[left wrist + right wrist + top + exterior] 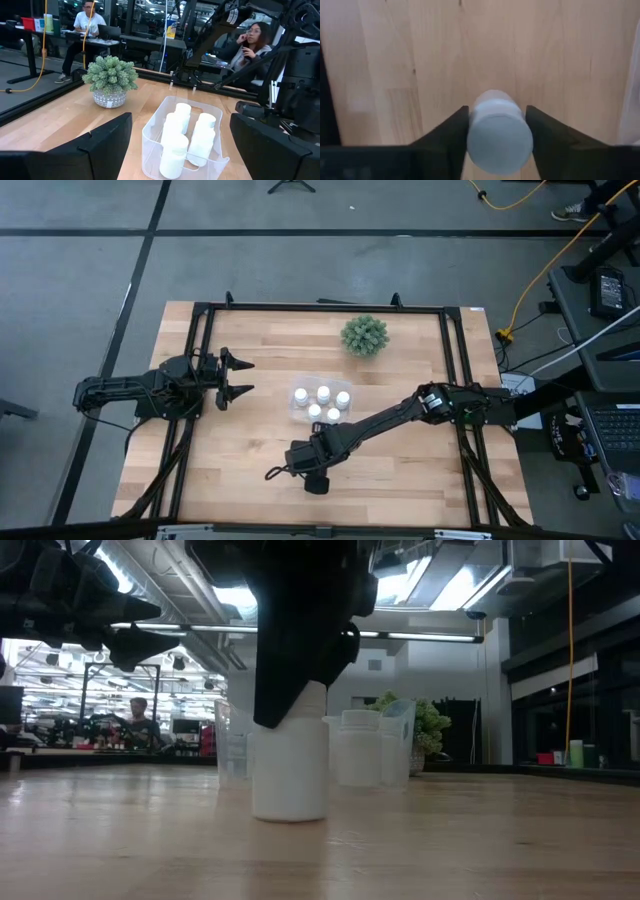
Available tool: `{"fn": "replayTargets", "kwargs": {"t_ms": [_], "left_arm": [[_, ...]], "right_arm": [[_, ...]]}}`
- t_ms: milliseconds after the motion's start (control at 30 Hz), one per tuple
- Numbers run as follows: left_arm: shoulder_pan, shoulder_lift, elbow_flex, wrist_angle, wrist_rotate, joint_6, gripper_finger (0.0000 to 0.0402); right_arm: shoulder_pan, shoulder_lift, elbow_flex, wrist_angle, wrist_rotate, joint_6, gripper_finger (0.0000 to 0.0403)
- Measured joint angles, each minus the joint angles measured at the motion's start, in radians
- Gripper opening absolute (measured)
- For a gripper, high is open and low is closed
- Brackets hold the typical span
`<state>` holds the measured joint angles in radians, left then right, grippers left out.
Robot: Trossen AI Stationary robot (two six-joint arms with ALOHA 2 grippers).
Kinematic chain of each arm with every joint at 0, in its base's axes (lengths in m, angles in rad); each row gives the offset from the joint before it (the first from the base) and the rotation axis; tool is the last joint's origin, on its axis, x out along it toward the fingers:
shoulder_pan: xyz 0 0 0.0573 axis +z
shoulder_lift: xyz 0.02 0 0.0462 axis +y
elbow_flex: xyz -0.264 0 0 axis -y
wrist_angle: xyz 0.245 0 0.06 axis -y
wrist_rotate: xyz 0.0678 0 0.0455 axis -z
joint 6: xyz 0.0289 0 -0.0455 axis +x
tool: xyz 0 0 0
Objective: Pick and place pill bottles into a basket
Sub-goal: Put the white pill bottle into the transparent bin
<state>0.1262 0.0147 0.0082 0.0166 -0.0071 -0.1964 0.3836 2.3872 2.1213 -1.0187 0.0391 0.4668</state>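
One white pill bottle (290, 775) stands on the table near its front edge, apart from the basket. My right gripper (314, 472) is over it, pointing down, shut on it; the gripper hides it in the high view. The clear basket (297, 412) sits at mid-table and holds several white bottles (323, 393), standing upright. It also shows in the left wrist view (150, 135). My left gripper (240, 377) hovers open and empty to the left of the basket, pointing toward it. My right gripper pinches the bottle's upper part (499, 135) between its two fingers (451, 136), one on each side. The fingers come from above, pointing down. The bottle is upright with its base (290, 812) on the table.
A small green spiky plant in a pot (364, 335) stands at the far side of the table, behind the basket. A black frame (300, 307) runs around the table. People sit at desks beyond the table (250, 42).
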Motion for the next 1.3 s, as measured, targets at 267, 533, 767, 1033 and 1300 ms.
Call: {"fn": "replayTargets", "kwargs": {"t_ms": [267, 533, 767, 1033, 1300], "left_arm": [[0.000, 0.000, 0.000, 0.000, 0.000, 0.000, 0.0329], [0.000, 0.000, 0.000, 0.001, 0.000, 0.000, 0.0329], [0.000, 0.000, 0.000, 0.002, 0.000, 0.000, 0.0327], [0.000, 0.000, 0.000, 0.002, 0.000, 0.000, 0.0327], [0.000, 0.001, 0.000, 0.000, 0.000, 0.000, 0.0328]], "right_arm": [[0.000, -0.001, 0.000, 0.003, -0.006, -0.031, 0.0148], [-0.001, -0.018, 0.056, -0.075, 0.092, -0.087, 0.0148], [-0.029, -0.048, 0.225, -0.152, 0.191, -0.153, 0.0148], [-0.103, -0.117, 0.234, -0.119, 0.205, -0.206, 0.0148], [-0.181, -0.117, 0.230, -0.099, 0.203, -0.253, 0.0148]]}}
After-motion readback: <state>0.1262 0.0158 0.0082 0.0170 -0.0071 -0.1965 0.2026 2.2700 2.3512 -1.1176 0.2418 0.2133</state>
